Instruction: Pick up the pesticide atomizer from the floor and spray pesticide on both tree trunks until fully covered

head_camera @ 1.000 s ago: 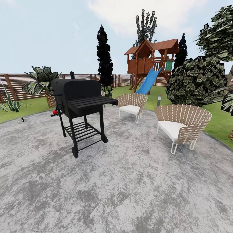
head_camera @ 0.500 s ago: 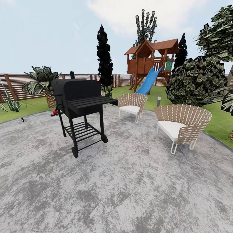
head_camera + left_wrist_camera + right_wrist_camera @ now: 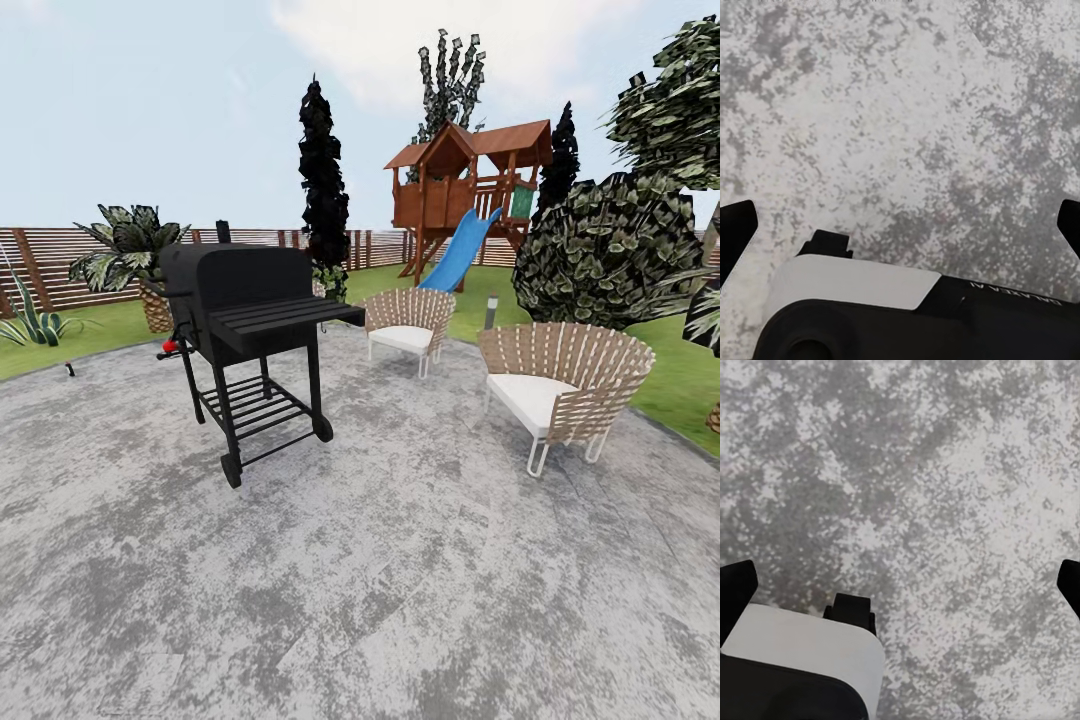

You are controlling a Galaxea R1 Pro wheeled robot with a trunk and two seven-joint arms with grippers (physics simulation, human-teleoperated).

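Note:
I stand on a grey mottled patio in the garden. A tiny dark object with a pale top (image 3: 68, 369) lies at the patio's far left edge by the lawn; it looks like the pesticide atomizer, too small to be sure. The leafy canopy of one tree (image 3: 668, 92) shows at the upper right, with a sliver of its tree trunk (image 3: 712, 236) at the frame edge. My left gripper (image 3: 901, 223) hangs open over bare paving, fingers far apart. Over paving too, my right gripper (image 3: 900, 583) is open and holds nothing.
A black wheeled grill (image 3: 246, 318) stands ahead to the left. Two wicker chairs (image 3: 408, 326) (image 3: 560, 385) sit ahead to the right, before a round bush (image 3: 600, 250). Behind are a wooden play tower with blue slide (image 3: 465, 195), dark cypress columns (image 3: 323, 185), palms (image 3: 130, 245) and the slat fence (image 3: 40, 262).

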